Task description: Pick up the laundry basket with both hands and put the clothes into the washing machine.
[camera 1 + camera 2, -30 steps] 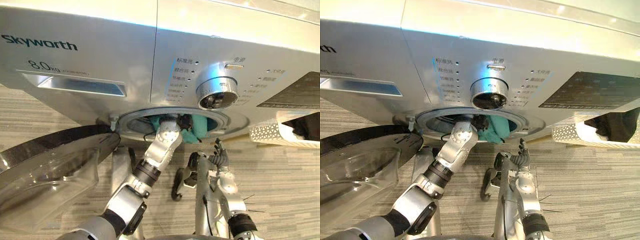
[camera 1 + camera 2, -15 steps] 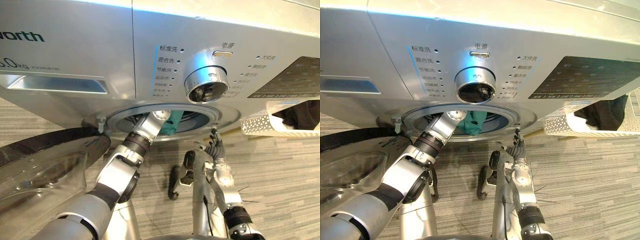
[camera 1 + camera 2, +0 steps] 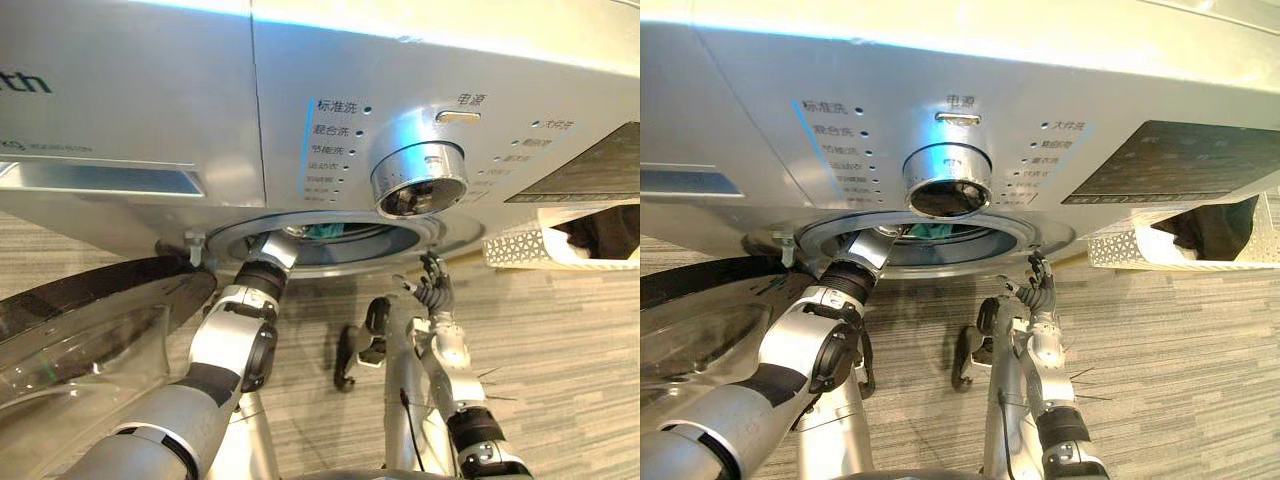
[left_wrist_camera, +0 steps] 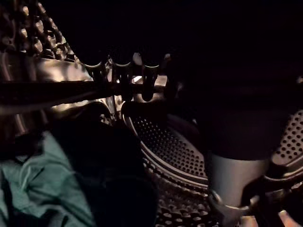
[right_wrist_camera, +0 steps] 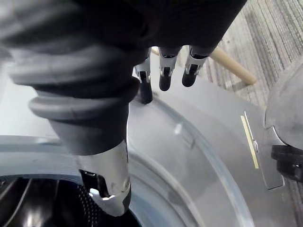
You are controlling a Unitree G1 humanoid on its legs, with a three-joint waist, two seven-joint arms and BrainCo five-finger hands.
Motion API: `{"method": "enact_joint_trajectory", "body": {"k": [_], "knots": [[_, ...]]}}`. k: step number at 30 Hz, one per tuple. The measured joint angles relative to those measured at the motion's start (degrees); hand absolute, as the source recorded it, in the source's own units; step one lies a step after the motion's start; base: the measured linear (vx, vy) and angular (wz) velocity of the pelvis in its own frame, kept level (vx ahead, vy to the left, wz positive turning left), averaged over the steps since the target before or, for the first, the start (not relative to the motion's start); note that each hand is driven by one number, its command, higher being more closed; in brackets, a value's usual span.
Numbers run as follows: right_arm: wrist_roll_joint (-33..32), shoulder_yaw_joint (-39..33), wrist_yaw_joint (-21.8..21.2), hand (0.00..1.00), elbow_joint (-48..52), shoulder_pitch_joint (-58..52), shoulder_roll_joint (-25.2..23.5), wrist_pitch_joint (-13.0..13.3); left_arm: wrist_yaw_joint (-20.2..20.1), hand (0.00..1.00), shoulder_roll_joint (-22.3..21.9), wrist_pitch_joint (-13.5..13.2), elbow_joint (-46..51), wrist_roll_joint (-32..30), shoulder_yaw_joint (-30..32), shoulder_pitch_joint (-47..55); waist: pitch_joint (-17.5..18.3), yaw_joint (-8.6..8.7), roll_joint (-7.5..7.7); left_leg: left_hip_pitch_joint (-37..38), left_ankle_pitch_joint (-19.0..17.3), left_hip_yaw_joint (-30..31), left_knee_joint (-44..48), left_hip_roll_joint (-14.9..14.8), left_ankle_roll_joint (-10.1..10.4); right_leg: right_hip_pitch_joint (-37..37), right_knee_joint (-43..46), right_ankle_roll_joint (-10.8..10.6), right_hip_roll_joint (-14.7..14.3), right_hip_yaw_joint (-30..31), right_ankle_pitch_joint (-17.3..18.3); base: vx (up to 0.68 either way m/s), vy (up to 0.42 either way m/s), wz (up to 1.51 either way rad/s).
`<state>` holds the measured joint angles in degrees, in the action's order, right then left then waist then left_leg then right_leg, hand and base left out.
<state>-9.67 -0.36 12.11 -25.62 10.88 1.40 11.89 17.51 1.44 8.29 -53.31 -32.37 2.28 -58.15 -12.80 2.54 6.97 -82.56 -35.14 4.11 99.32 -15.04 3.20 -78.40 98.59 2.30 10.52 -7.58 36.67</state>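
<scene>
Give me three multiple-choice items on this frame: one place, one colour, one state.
1. The left hand is: A on the dial; B in the drum; C in the basket.
2. The cloth in the drum is: A red; B yellow; C teal.
3. The door is: A open; B shut; C half shut.

Key:
1 B: the left wrist view shows the hand before the perforated drum wall.
2 C: it shows teal beside the hand, and also through the opening in the eye views.
3 A: the door is swung out on the robot's left, and the arm passes through the opening.
</scene>
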Motion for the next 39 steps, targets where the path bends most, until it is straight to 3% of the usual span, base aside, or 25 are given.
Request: {"method": "enact_joint_trajectory", "body": {"k": [6, 10, 12, 14, 17, 22, 24, 27, 31, 34, 37, 39], "knots": [[-0.84, -0.06, 2.13, 0.0, -4.92, 5.57, -0.07, -1.19, 1.84, 0.0, 1.0, 0.43, 0.81, -3.05, 0.01, -2.02, -1.82, -0.41, -0.08, 0.31, 1.04, 0.35, -1.82, -0.06, 1.02, 0.13, -1.03, 0.84, -0.04, -0.85, -0.42, 0.03, -0.069, 0.02], [0.25, -0.26, 4.96, 0.0, -10.1, 8.16, -0.69, -3.65, 5.74, 0.0, -1.19, 0.09, 2.42, 1.31, -0.27, -0.86, -3.53, -2.0, -0.91, 6.03, 1.46, 0.51, -4.16, 0.17, 1.35, 6.31, -2.91, 0.98, 1.37, -2.86, -0.47, 0.05, -0.078, 0.1], [1.03, 0.02, 5.07, 0.0, -12.02, 7.84, -0.27, -6.01, 7.6, 0.0, -3.01, -1.4, 7.22, 3.88, -2.39, 5.9, -3.91, -3.59, -1.52, 11.7, 1.52, 0.09, -7.75, 0.28, 1.51, 12.03, -6.3, 0.79, 1.86, -3.73, -0.18, 0.05, -0.079, 0.16], [1.54, 1.62, 4.03, 0.0, -12.77, 5.63, -1.01, -6.99, 7.75, 0.0, -3.61, -2.24, 11.4, 6.0, -4.78, 14.31, -4.17, -3.87, -2.08, 17.61, 1.77, -0.03, -12.03, 1.07, 1.92, 18.57, -10.32, 0.43, 2.34, -5.07, 0.02, 0.09, -0.114, 0.32], [3.64, 1.56, 2.67, 0.0, -13.09, -1.29, -4.18, -8.36, 6.61, 0.0, -4.5, -3.27, 16.21, 7.51, -9.75, 31.37, -4.11, -5.14, -2.49, 30.89, 3.11, -0.29, -21.34, 2.25, 2.8, 33.57, -19.21, -0.13, 2.75, -8.22, 0.28, 0.14, -0.108, 0.46], [8.69, 2.22, -0.64, 0.0, -10.8, -11.98, -4.33, -7.78, 4.83, 0.0, -4.49, -6.48, 19.41, 8.18, -12.04, 50.08, -1.95, -5.61, -2.46, 44.5, 6.64, -0.31, -34.19, 4.39, 3.73, 48.79, -31.15, -0.73, 3.41, -12.35, -0.82, 0.18, -0.056, 0.44], [10.0, 2.9, -1.15, 0.0, -13.44, -13.17, -3.73, -7.78, 4.04, 0.0, -3.36, -7.65, 16.99, 8.21, -11.87, 53.44, -0.72, -5.35, -2.49, 48.77, 8.77, -0.4, -40.17, 5.14, 3.99, 53.17, -36.61, -0.99, 3.15, -13.73, -2.54, 0.21, -0.032, 0.29], [10.7, 7.0, -2.43, 0.0, -19.19, -13.08, -1.35, -6.79, 4.07, 0.0, -2.2, -8.9, 9.92, 9.5, -6.92, 57.62, 1.11, -5.14, -3.2, 57.39, 13.27, -2.04, -52.6, 4.98, 4.27, 60.45, -48.6, -1.36, 0.48, -14.48, -7.86, 0.15, -0.016, -0.05], [10.79, 8.2, -3.79, 0.0, -24.64, -12.86, 0.84, -5.91, 3.74, 0.0, -0.87, -11.08, 4.49, 19.6, 0.0, 60.28, 3.48, -4.99, -5.82, 69.84, 21.56, -6.21, -72.21, 5.05, 3.61, 69.86, -67.15, -2.33, -2.8, -14.0, -17.39, 0.11, 0.05, -0.21], [10.79, 8.17, -4.8, 0.0, -27.2, -13.03, 1.45, -5.74, 2.37, 0.0, -0.01, -11.76, 1.91, 22.95, 0.25, 62.51, 5.83, -4.97, -7.04, 76.65, 26.6, -9.75, -83.67, 5.36, 3.02, 73.98, -77.1, -3.14, -4.42, -12.03, -23.02, 0.1, 0.08, -0.42], [10.78, 8.09, -4.9, 0.0, -28.57, -12.97, 1.47, -5.72, 1.17, 0.0, 0.45, -12.03, -0.11, 23.34, 0.39, 63.49, 6.98, -4.66, -7.06, 81.14, 29.69, -12.21, -90.3, 6.14, 2.47, 77.43, -84.28, -3.79, -5.22, -10.55, -26.73, 0.04, 0.087, -0.34], [10.79, 8.23, -5.03, 0.0, -29.62, -12.94, 1.3, -5.74, 0.73, 0.0, 0.68, -12.06, -0.66, 23.33, 0.4, 63.48, 7.5, -4.78, -6.69, 82.51, 29.93, -13.81, -91.41, 6.23, 2.37, 77.71, -85.51, -3.91, -5.46, -8.81, -27.83, -0.02, 0.077, -0.42]]}}
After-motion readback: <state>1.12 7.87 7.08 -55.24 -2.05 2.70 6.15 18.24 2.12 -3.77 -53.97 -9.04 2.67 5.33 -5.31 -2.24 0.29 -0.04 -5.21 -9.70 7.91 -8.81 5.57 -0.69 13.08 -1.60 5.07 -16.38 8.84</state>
